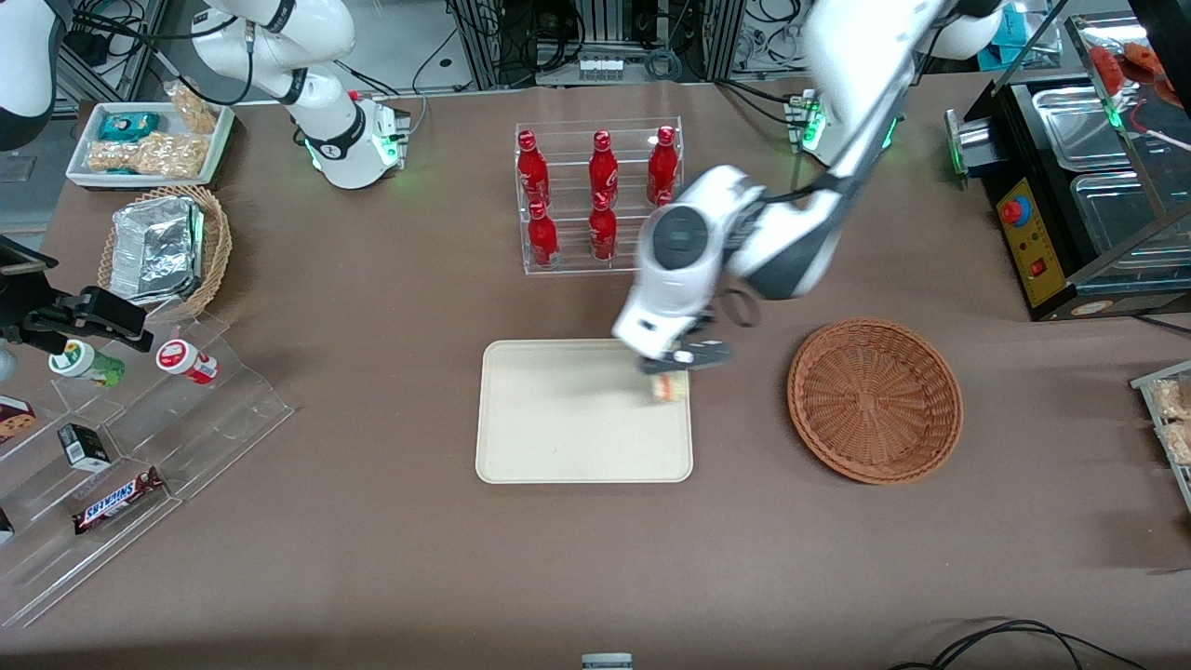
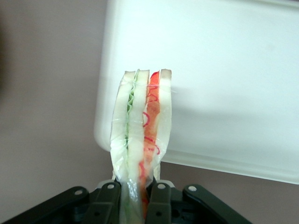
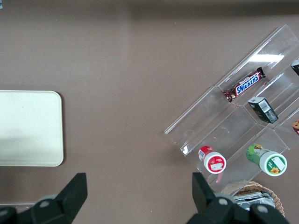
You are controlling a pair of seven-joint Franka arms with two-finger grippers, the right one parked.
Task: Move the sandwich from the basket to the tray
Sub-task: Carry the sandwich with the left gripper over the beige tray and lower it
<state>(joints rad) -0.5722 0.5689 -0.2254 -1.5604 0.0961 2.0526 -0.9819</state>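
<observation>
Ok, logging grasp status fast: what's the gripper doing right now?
Gripper: shut on the sandwich, holding it over the tray edge nearest the basket, which is empty.

The sandwich (image 2: 140, 126) looks wrapped in thin clear film — glossy and creased over soft pale bread — and is pinched between the gripper's (image 2: 135, 196) matt black plastic fingers (image 2: 106, 200), above the tray's corner nearest the basket. The tray (image 1: 558, 437) is smooth, matt cream plastic by its look. The basket (image 1: 875, 400) is rough woven wicker, reddish-brown. The table (image 1: 372, 558) carries a matt brown covering — flat and dull, faintly creased.
</observation>
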